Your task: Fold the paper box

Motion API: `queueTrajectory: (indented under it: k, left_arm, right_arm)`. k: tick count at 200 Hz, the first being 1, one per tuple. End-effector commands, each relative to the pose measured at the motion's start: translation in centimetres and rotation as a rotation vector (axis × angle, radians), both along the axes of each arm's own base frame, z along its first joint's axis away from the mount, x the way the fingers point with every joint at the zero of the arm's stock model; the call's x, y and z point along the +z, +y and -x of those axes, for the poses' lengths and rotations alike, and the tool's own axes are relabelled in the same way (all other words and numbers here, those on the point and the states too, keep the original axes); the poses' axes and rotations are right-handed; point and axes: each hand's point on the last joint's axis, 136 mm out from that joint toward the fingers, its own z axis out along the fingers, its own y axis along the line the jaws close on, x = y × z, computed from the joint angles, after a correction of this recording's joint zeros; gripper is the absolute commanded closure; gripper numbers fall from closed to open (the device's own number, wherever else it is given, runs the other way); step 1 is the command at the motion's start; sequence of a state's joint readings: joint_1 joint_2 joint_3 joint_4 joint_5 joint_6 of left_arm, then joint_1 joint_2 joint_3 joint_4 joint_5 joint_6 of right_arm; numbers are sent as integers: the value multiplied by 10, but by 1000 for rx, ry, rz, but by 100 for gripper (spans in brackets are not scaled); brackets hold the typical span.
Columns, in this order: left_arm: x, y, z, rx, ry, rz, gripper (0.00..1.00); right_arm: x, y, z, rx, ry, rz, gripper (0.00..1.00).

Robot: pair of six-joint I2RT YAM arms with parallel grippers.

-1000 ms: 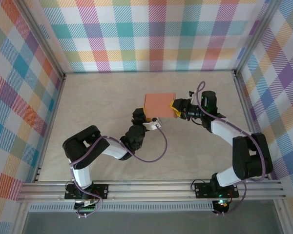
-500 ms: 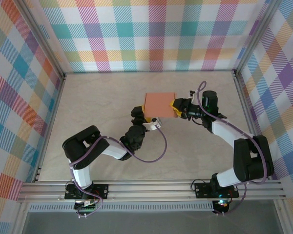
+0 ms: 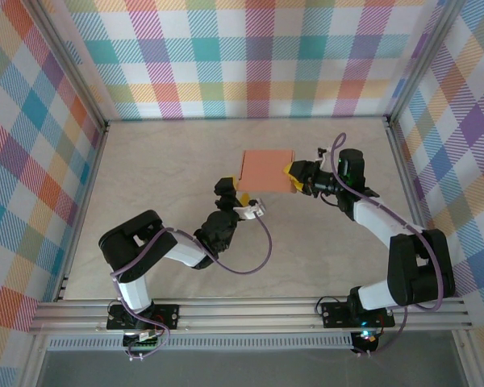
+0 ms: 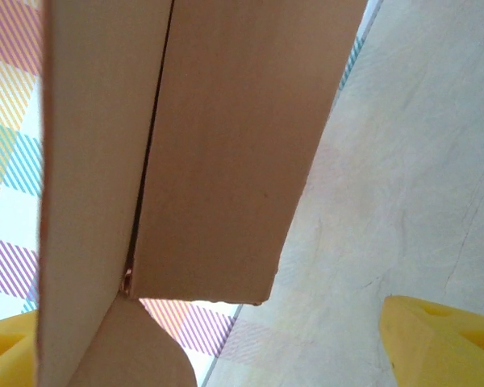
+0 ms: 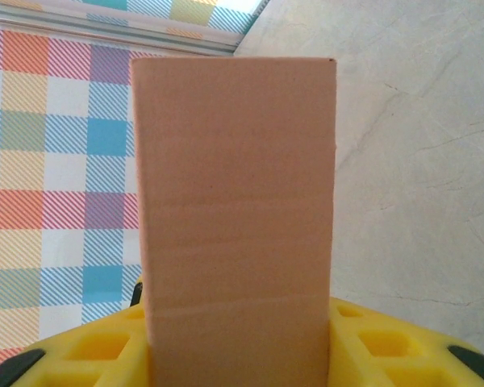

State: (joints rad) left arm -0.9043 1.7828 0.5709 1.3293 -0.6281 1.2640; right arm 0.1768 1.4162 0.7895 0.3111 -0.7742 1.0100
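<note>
Plaid walls and a pale marbled table (image 3: pixel 145 161) lie around the salmon paper box (image 3: pixel 266 168). The right gripper (image 3: pixel 294 177) is clamped on the box's right edge. The left gripper (image 3: pixel 240 201), jaws spread, sits just off its near-left corner. The thin card looks light and crushable, and is probably best pinched gently along creased edges.

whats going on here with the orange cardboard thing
Two robot arms are working on a salmon paper box. The right tool is clamped on its right edge. The left tool stands open by the near left corner, not gripping. One seam on the box shows a gap.
</note>
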Motion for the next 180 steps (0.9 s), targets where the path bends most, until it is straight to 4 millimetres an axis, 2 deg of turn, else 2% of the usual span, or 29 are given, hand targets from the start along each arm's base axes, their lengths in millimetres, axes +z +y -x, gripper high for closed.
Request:
queueTrajectory:
  k: [1,23,54,109,129,159,180]
  left_arm:
    - [22,-9,9,-55,-59,45,18]
    - [23,-14,9,-72,-64,55,26]
    - [25,-15,9,-65,-76,43,31]
    - [27,-14,9,-38,-87,18,29]
    - [26,-15,9,-42,-87,16,32]
    - [26,-16,9,-40,-90,9,45]
    - [25,-16,9,-39,-87,6,50]
  right_arm:
    - [12,2,2,28,-17,-19,55]
    - [11,2,3,31,-12,-25,55]
    - [12,2,4,35,-11,-27,55]
    - [11,3,5,37,-3,-30,55]
    - [11,2,6,38,-4,-30,55]
    - [8,2,8,40,3,-29,55]
    - [9,3,8,40,3,-31,55]
